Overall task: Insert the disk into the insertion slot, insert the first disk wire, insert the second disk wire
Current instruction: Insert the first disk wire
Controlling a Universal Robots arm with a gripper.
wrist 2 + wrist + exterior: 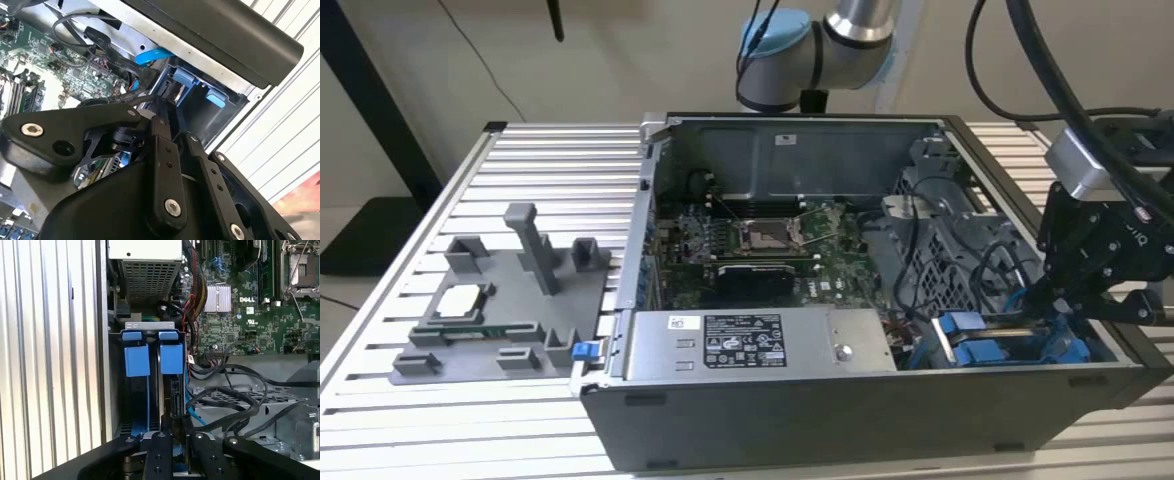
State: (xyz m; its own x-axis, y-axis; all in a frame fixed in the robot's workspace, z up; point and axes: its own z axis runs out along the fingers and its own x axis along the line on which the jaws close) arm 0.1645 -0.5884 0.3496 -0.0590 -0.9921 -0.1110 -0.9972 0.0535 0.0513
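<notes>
The insertion slot (136, 360), a grey bay with bright blue rails and tabs, sits in the case corner nearest the exterior view's right (974, 345) and also appears in the second wrist view (182, 77). The disk (174, 392) stands edge-on inside it as a dark narrow slab with its connector edge facing me. My black gripper (178, 432) hovers right at that edge, shut on a dark disk wire plug. A blue wire (189, 402) runs down beside the fingers. The gripper (1051, 305) reaches into the case from the exterior view's right (172, 122).
A boxy steel power supply (747, 340) lies along the case front. Behind it is the motherboard (761, 240), and a perforated metal cage (250, 400) with black cables lies beside the bay. A grey fixture (507, 300) holding parts stands on the slatted table (400, 400) at the exterior view's left.
</notes>
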